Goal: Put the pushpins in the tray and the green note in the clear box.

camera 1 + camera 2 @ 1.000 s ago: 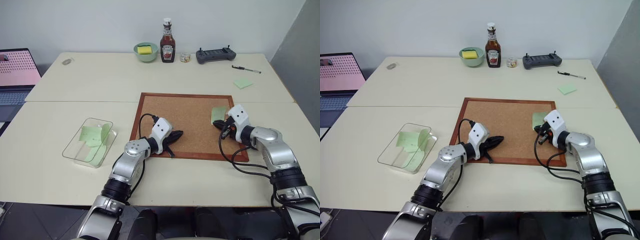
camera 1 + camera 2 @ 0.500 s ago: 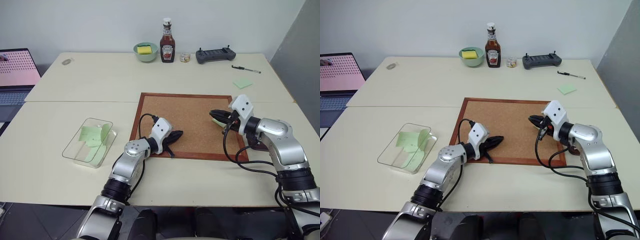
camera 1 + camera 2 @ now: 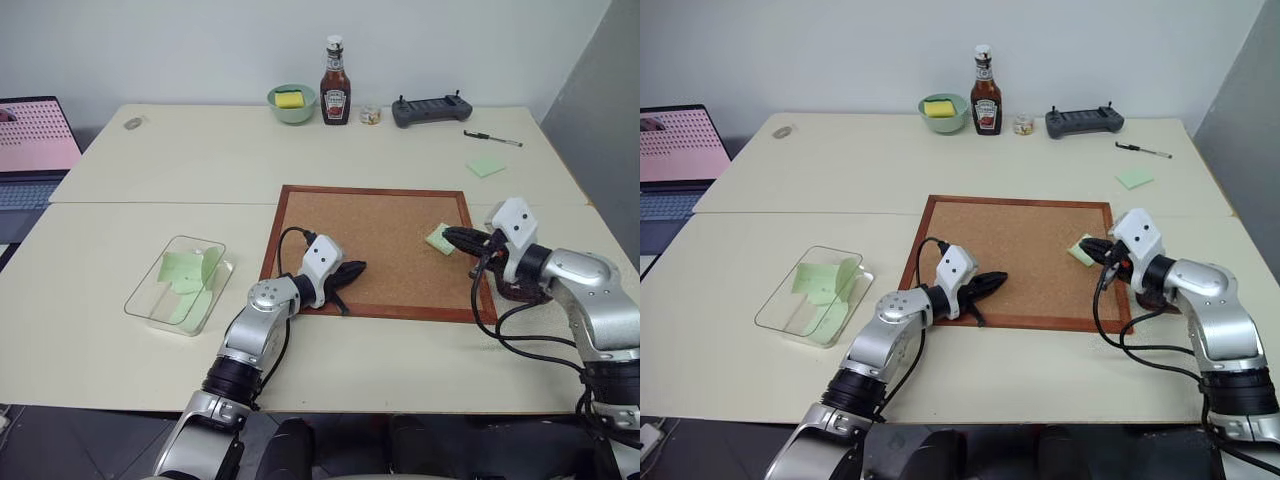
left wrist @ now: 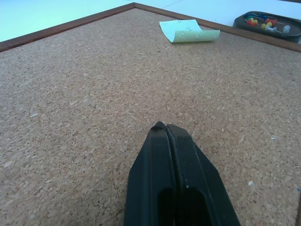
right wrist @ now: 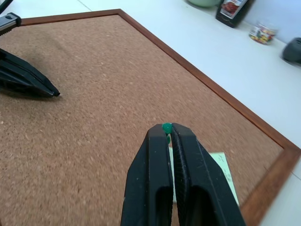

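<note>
We see the right jaws (image 5: 167, 129) pinching a green pushpin (image 5: 166, 127) at their tips, just above the green note (image 3: 440, 238) lying on the corkboard (image 3: 375, 250). Left jaws (image 4: 166, 129) pressed together, empty, resting on the corkboard. Tray (image 4: 270, 23) with pushpins sits beyond the board's edge; clear box (image 3: 178, 283) well apart from both.

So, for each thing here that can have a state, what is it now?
Left hand: shut, empty, resting on the corkboard.
Right hand: shut on a green pushpin, above the corkboard.
Green note: loose on the corkboard, one edge curled.
Tray: holds several pushpins.
Clear box: open, green notes inside.
Ketchup bottle: upright, capped.
</note>
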